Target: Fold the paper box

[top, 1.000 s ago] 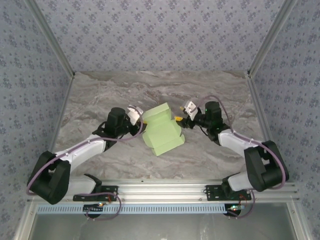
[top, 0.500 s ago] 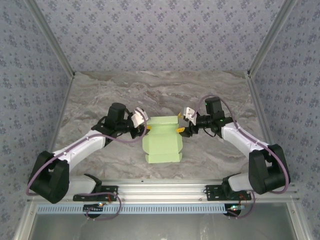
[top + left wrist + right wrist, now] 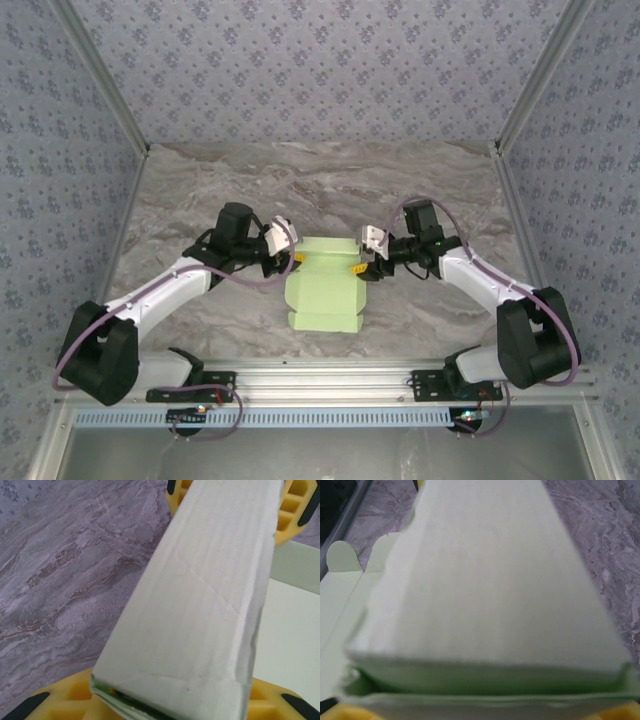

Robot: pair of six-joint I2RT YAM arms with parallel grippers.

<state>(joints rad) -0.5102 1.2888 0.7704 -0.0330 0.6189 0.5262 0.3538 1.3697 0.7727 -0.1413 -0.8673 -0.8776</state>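
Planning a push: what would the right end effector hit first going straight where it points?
The paper box: its folded edge sits inside the right end effector; beyond, probably the left end effector.

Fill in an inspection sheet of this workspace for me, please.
Surface: grey marbled table.
Job's things: pale green paper box, partly folded, lying mid-table between the arms.
Clutter: nothing seen.
Grippers: left tool clamps the left end of the box's folded back wall; right tool is at its right end, grip unclear.
Cables: purple cables run along both arms, off the box.
Surroundings: patterned walls; metal rail at the near edge.
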